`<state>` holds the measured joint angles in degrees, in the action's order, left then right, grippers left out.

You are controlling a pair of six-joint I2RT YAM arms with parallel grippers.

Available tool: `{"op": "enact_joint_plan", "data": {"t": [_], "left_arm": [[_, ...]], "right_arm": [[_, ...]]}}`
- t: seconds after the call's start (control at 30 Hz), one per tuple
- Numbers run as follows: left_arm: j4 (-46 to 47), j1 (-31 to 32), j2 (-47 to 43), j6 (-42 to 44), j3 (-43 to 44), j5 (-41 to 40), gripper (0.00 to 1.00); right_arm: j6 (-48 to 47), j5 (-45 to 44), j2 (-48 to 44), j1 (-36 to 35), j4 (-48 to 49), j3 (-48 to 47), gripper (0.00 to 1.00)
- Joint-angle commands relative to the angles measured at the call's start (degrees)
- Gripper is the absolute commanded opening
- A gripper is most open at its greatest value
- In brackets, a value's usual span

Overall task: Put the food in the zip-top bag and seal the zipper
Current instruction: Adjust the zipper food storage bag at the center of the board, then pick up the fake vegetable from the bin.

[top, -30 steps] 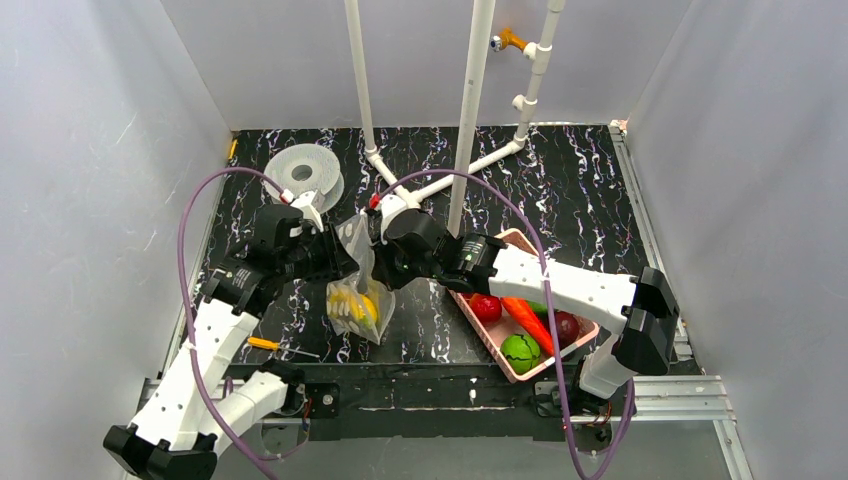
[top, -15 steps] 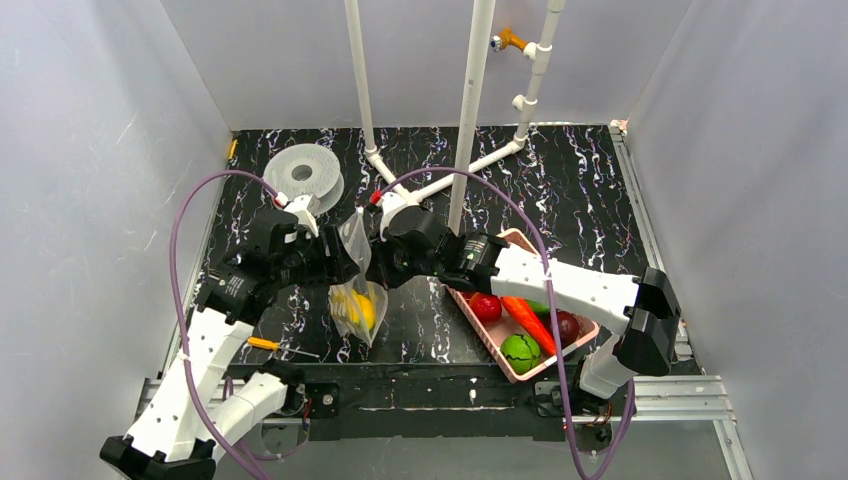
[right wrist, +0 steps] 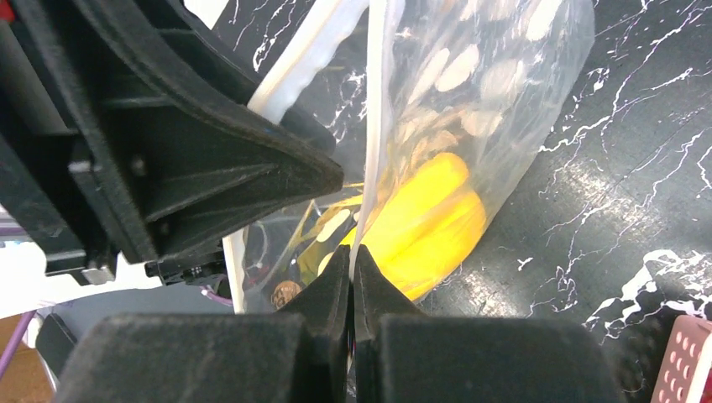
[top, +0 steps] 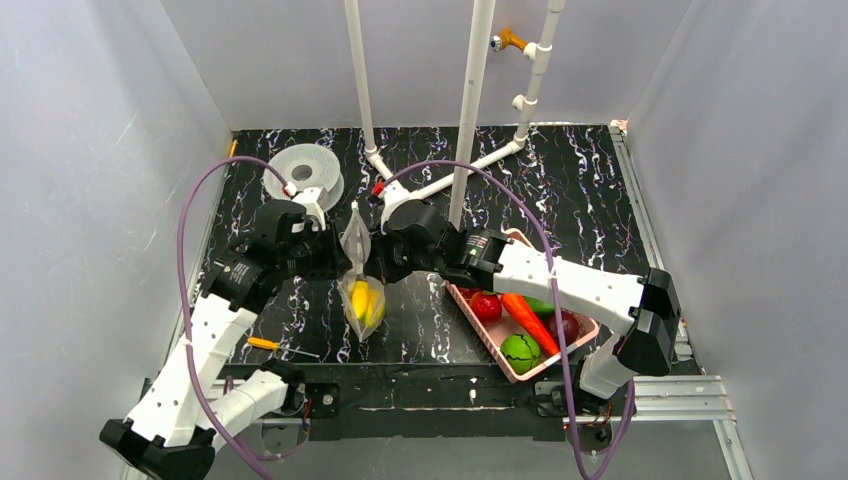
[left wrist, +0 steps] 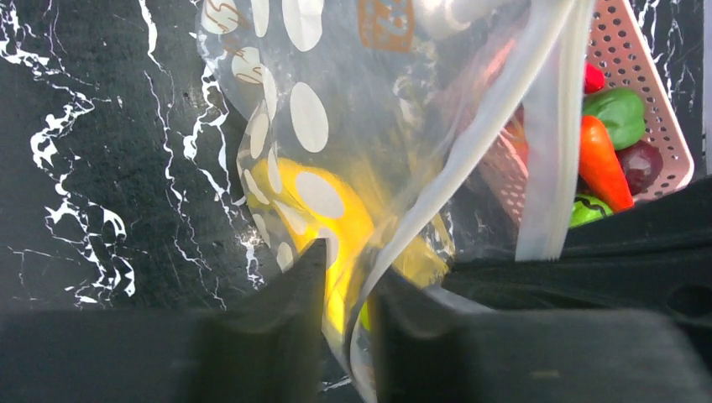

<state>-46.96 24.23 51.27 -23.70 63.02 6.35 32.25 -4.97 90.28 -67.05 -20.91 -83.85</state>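
The clear dotted zip-top bag [top: 358, 262] hangs upright between my two grippers over the table's middle left. A yellow banana [top: 362, 300] lies in its bottom and also shows in the left wrist view [left wrist: 336, 210] and the right wrist view [right wrist: 428, 218]. My left gripper [top: 337, 256] is nearly shut on the bag's mouth edge [left wrist: 348, 260], with the white zipper strip [left wrist: 479, 126] running between its jaws. My right gripper [top: 376, 262] is shut tight on the opposite mouth edge [right wrist: 353, 256]. A tomato [top: 487, 306], a carrot [top: 526, 322] and a green piece [top: 520, 352] lie in the pink basket [top: 500, 240].
The pink basket stands right of the bag, under my right forearm. A grey-white filament spool [top: 305, 172] sits at the back left. White pipes [top: 470, 100] rise behind the grippers. A small yellow-handled tool [top: 265, 344] lies near the front left edge.
The bag's mouth is slightly open between the grippers. The bag now hangs straighter and slimmer between the grippers. The right gripper has risen slightly.
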Motion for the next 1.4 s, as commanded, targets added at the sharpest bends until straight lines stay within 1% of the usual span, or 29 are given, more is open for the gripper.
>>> {"op": "enact_joint_plan", "data": {"t": [0.0,0.03,0.07,0.17,0.27,0.33,0.4,0.53,0.6,0.67,0.77,0.9,1.03,1.17,1.23,1.3,1.37], "left_arm": [[-2.11,0.73,0.93,3.71,2.30,-3.71,0.12],[-2.79,0.73,0.89,4.42,3.09,-6.15,0.05],[-3.82,0.73,0.79,5.17,4.15,-8.93,0.00],[-7.25,0.73,1.10,6.99,8.43,-15.03,0.00],[-10.52,0.73,2.06,7.78,12.93,-17.13,0.00],[-11.71,0.73,2.86,7.92,15.13,-17.15,0.00],[-11.99,0.73,3.70,8.34,16.08,-16.55,0.00],[-10.58,0.73,7.21,9.08,13.29,-14.75,0.00],[-8.38,0.73,8.58,9.09,9.82,-12.60,0.00],[-3.62,0.73,9.15,9.22,5.61,-10.41,0.00],[1.84,0.73,10.53,10.31,1.45,-7.36,0.00],[5.64,0.73,13.49,12.75,0.66,-3.91,0.00],[8.30,0.73,15.10,13.93,0.53,-2.17,0.00],[12.54,0.69,14.20,12.90,-3.63,-0.45,0.00],[14.19,0.65,13.39,12.55,-5.67,0.51,0.00],[14.17,0.64,12.84,12.65,-6.50,0.90,0.00],[14.17,0.64,11.88,12.91,-7.34,1.08,0.00]], "right_arm": [[2.72,2.25,-0.42,0.67,1.99,-2.03,0.01],[3.28,3.84,-0.20,1.19,2.67,-1.52,0.01],[3.64,5.96,0.03,1.70,3.31,-1.07,0.01],[3.92,10.30,1.07,2.63,5.09,-0.88,0.01],[3.94,13.94,2.26,2.99,6.62,-1.63,0.01],[3.81,15.31,2.97,3.19,6.86,-2.50,0.01],[3.66,16.43,3.53,3.55,6.84,-3.01,0.13],[3.10,17.95,3.83,4.99,5.86,-2.06,0.35],[2.28,17.48,2.71,5.97,4.97,0.94,0.43],[1.27,16.35,-0.15,7.09,4.16,4.25,0.50],[-0.63,13.18,-5.54,8.33,2.15,10.57,0.57],[-2.33,6.08,-13.95,9.00,-4.35,17.26,0.61],[-0.61,-7.08,-23.21,9.53,-12.75,23.15,0.67],[6.34,-21.11,-29.01,10.96,-22.31,28.39,0.71],[10.80,-22.74,-30.74,12.69,-25.55,30.41,0.71],[14.92,-22.67,-32.16,14.75,-26.56,32.37,0.71],[16.45,-22.81,-33.00,16.14,-26.90,34.25,0.79]]}}
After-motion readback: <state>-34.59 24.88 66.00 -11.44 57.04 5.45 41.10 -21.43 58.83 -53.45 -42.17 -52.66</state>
